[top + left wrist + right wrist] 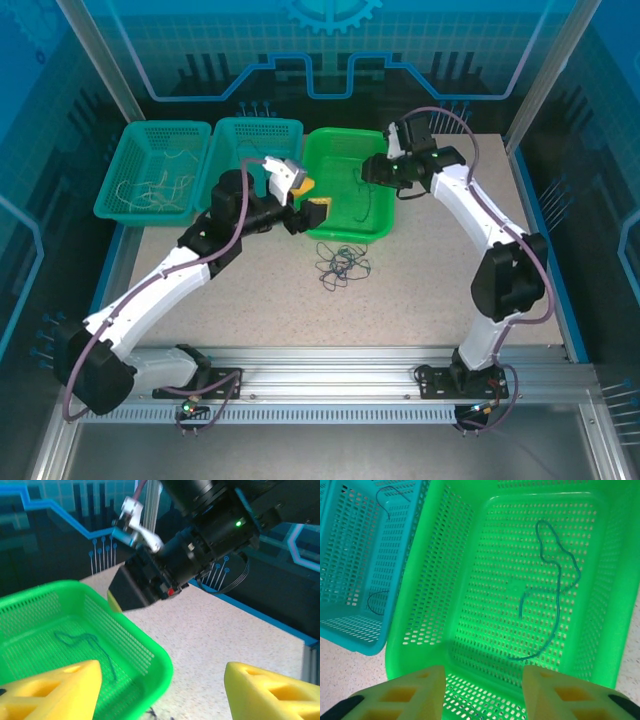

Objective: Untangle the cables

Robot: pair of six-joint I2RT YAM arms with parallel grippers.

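Observation:
A tangle of thin dark cables (340, 265) lies on the table in front of the green basket (340, 232). One dark blue cable (555, 580) lies loose and curled on the floor of the green basket (445, 555). My right gripper (484, 690) hovers over that basket, open, with nothing between its yellow fingers. My left gripper (160, 695) stands open and empty at the green basket's near left corner (160, 665), above the table. From above, its fingers are over the basket's left part, and the right gripper (378, 170) is over its far part.
Two teal baskets stand left of the green one. The far left basket (120, 205) holds pale cables (150, 190); the middle basket (350, 630) holds dark cables (385, 500). The right arm's wrist (200, 545) hangs close in front of my left gripper.

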